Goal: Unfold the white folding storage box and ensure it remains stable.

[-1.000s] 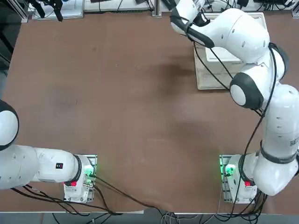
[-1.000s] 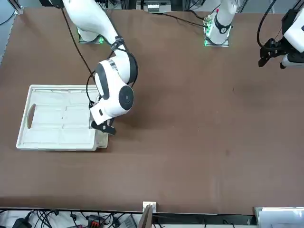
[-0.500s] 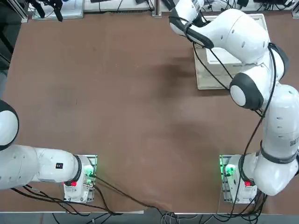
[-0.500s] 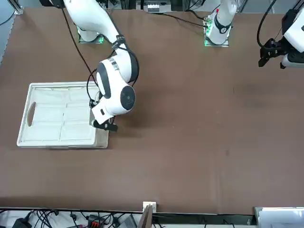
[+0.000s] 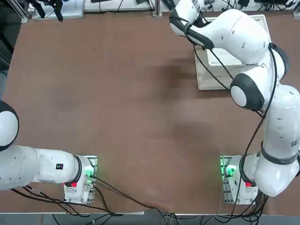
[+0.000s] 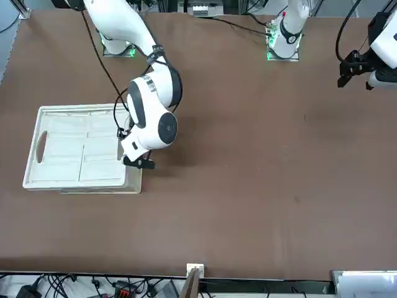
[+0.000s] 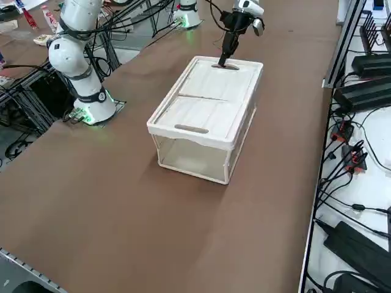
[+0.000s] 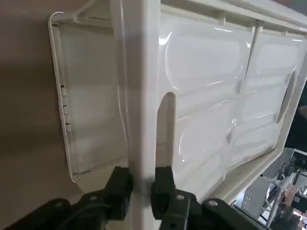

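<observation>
The white folding storage box (image 7: 208, 104) stands at the far right of the brown table, its thick rim raised above its base with pale walls showing beneath (image 7: 195, 155). Its top panels lie flat inside the rim (image 6: 74, 149). My right gripper (image 7: 223, 60) is at the box's end nearest the table's middle, shut on the rim at the oval handle cut-out. In the wrist view the two black fingers (image 8: 165, 182) pinch the rim (image 8: 139, 86) from both sides. From the top view my arm hides most of the box (image 5: 208, 77).
Black power units and cables (image 7: 366, 91) lie along the bench beyond the table's right edge. The arm bases with green lights (image 5: 229, 171) sit at the near edge. Bare brown tabletop (image 5: 117, 93) stretches left of the box.
My right gripper has shifted slightly sideways with the rim in its grip. In the front view the rim has shifted away from the base, whose edge now shows beneath it.
</observation>
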